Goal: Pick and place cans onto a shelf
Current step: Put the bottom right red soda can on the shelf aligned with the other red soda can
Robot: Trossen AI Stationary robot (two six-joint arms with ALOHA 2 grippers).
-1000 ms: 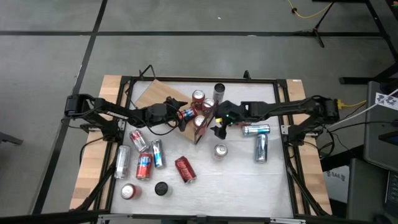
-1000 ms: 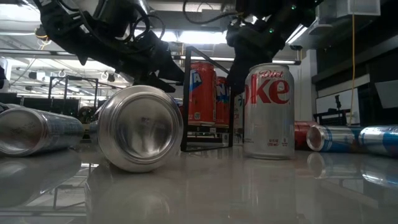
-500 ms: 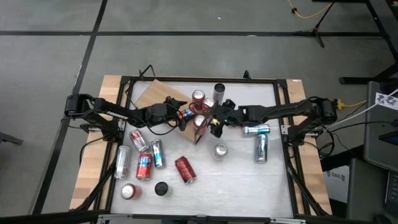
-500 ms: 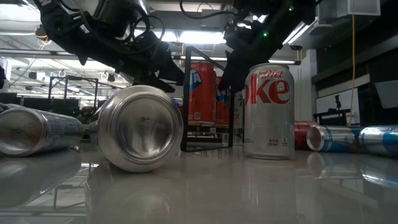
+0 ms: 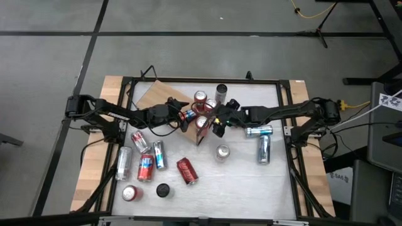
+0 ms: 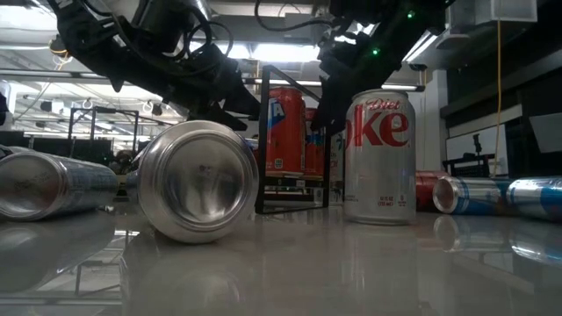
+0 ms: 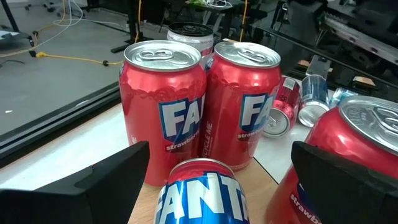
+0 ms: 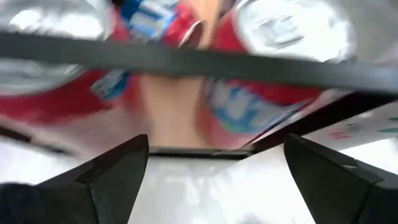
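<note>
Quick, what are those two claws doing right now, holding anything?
Left gripper: open, a lying red Fanta can sits between its fingers, not clamped.
Right gripper: open, holding nothing, at the shelf's black frame.

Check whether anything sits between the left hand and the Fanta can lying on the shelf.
Nothing visible does. The open left hand has the lying Fanta can right between its fingers, on the shelf; the upright Fanta cans stand just beyond it.

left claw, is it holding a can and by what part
Nothing is held: the left claw is open around a lying red can, its fingers apart from it.
</note>
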